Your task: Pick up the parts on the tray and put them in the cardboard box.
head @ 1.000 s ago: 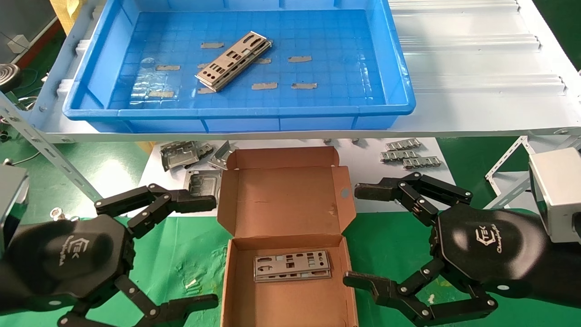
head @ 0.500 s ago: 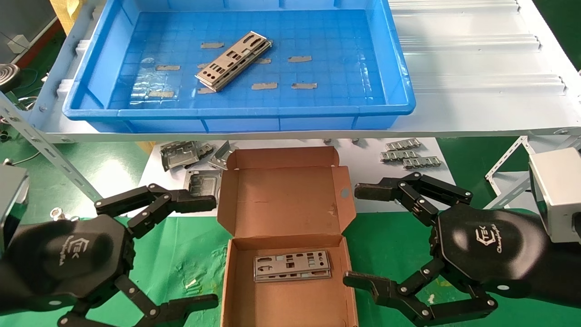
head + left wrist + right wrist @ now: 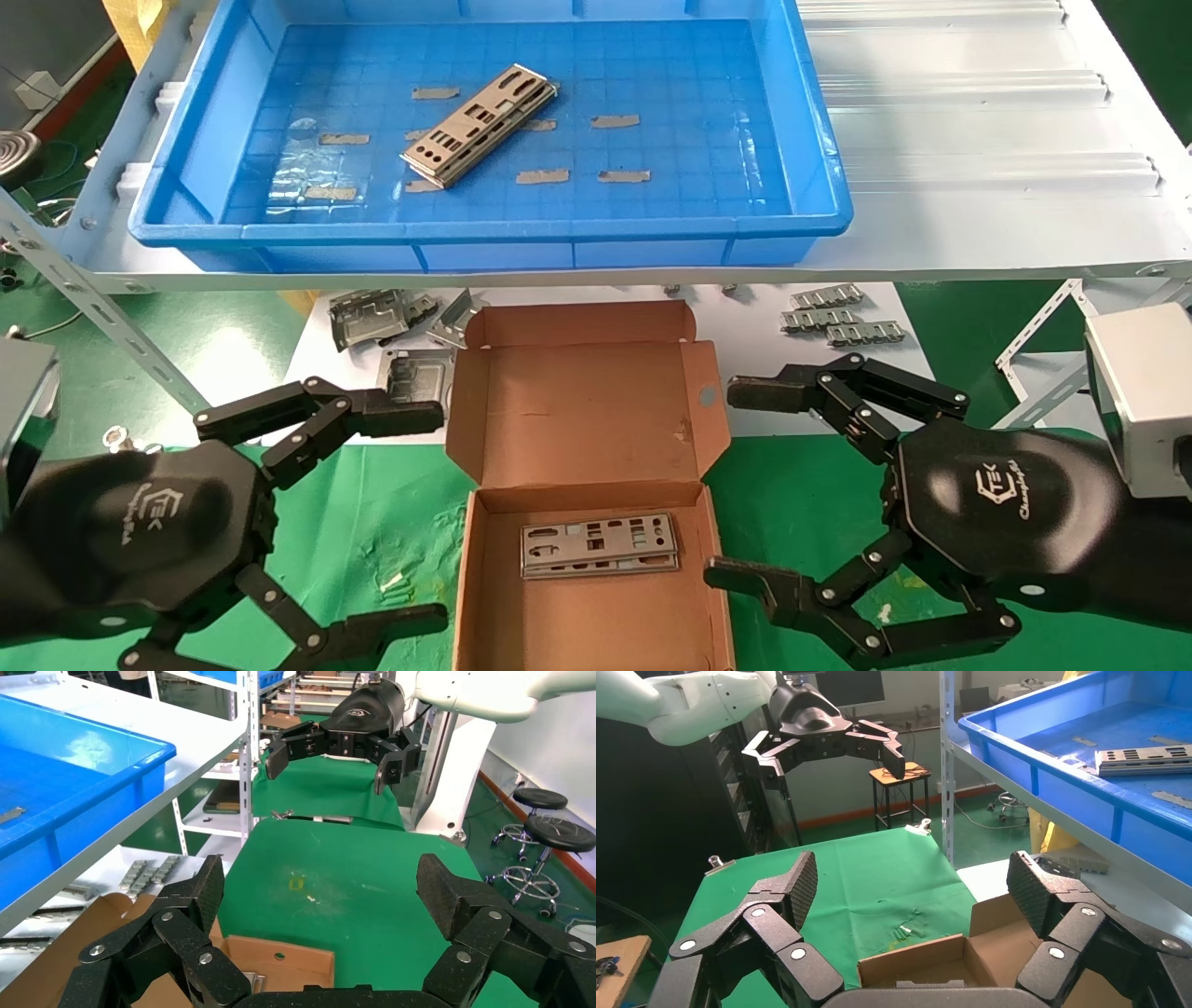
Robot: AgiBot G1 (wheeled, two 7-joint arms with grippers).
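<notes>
A silver-grey punched plate (image 3: pixel 480 125) lies at a slant on the floor of the blue tray (image 3: pixel 484 244) on the raised shelf; the right wrist view shows it too (image 3: pixel 1143 760). Below the shelf stands the open cardboard box (image 3: pixel 582 410), and another plate (image 3: pixel 599 544) rests flat on its floor. My left gripper (image 3: pixel 424 513) hangs open just left of the box, nothing between its fingers. On the box's right side my right gripper (image 3: pixel 740 485) is open and empty as well.
Squarish grey bracket frames (image 3: pixel 372 317) lie on a white sheet left of the box lid, and ridged metal strips (image 3: pixel 838 317) lie to its right. A slotted metal shelf post (image 3: pixel 102 317) slants down at the left. Green cloth (image 3: pixel 391 531) covers the lower table.
</notes>
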